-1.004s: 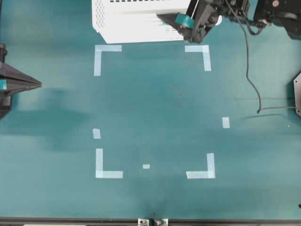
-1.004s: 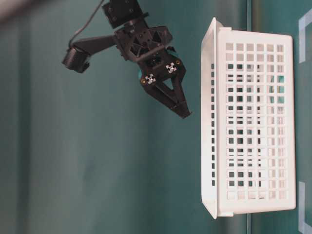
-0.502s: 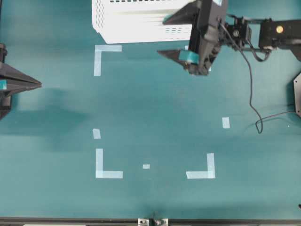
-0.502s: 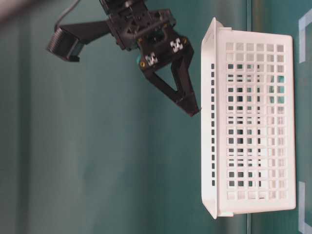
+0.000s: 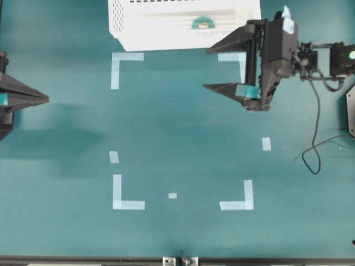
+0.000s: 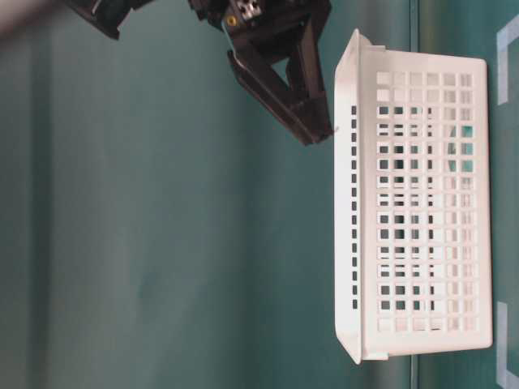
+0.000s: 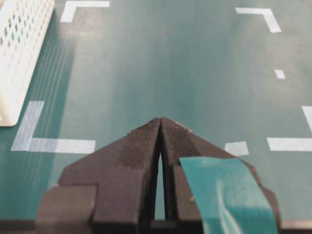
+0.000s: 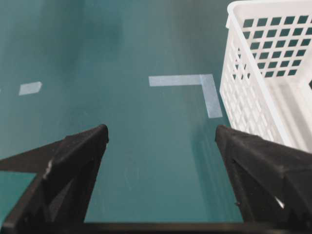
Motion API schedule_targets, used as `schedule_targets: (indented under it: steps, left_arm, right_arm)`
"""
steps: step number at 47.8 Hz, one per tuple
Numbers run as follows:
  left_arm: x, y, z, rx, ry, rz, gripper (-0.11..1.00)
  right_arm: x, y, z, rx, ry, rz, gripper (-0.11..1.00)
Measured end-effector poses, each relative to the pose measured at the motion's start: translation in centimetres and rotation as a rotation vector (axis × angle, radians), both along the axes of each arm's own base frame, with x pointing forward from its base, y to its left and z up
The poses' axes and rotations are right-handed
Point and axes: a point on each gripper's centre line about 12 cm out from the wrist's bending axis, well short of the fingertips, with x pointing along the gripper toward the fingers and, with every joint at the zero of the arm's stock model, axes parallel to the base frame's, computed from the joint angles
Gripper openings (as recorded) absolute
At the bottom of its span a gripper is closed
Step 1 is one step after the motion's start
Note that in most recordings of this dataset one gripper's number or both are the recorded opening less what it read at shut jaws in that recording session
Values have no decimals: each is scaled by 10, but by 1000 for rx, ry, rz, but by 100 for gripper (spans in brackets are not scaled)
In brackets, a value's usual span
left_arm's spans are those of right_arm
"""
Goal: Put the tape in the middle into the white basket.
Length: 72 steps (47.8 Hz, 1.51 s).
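Lying inside the basket (image 5: 138,25) was the tape (image 5: 202,24); right gripper (image 5: 206,69) spread wide and empty, left gripper (image 7: 160,127) closed, above the surface (image 5: 183,127).

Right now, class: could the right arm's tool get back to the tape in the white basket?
Probably yes. The right tool is open and empty beside the white basket, whose open top leaves the tape uncovered.

Pale tape corner marks (image 5: 126,191) on teal table (image 5: 183,127)
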Motion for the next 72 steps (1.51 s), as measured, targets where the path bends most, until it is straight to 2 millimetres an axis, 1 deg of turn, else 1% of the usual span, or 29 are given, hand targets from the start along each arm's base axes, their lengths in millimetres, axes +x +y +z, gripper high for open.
schedule_targets:
  steps: [10, 20, 31, 45, 50, 60, 72]
  left_arm:
    - [0, 0, 0, 2, 0, 0, -11]
    - [0, 0, 0, 0, 0, 0, -11]
    - [0, 0, 0, 0, 0, 0, -11]
    - [0, 0, 0, 0, 0, 0, -11]
    - [0, 0, 0, 0, 0, 0, -11]
    - [0, 0, 0, 0, 0, 0, -11]
    - [0, 0, 0, 0, 0, 0, -11]
  right_arm:
    - [-11, 1, 4, -6, 5, -4, 98]
    - [-28, 2, 7, -22, 50, -14, 98]
    - [-56, 5, 10, -31, 50, -23, 98]
    - [-98, 11, 16, -38, -16, -28, 98]
    - [-112, 12, 15, -41, -17, -37, 98]
    - [-137, 14, 5, -41, -1, -54, 98]
    - [-164, 18, 1, -40, -68, -63, 98]
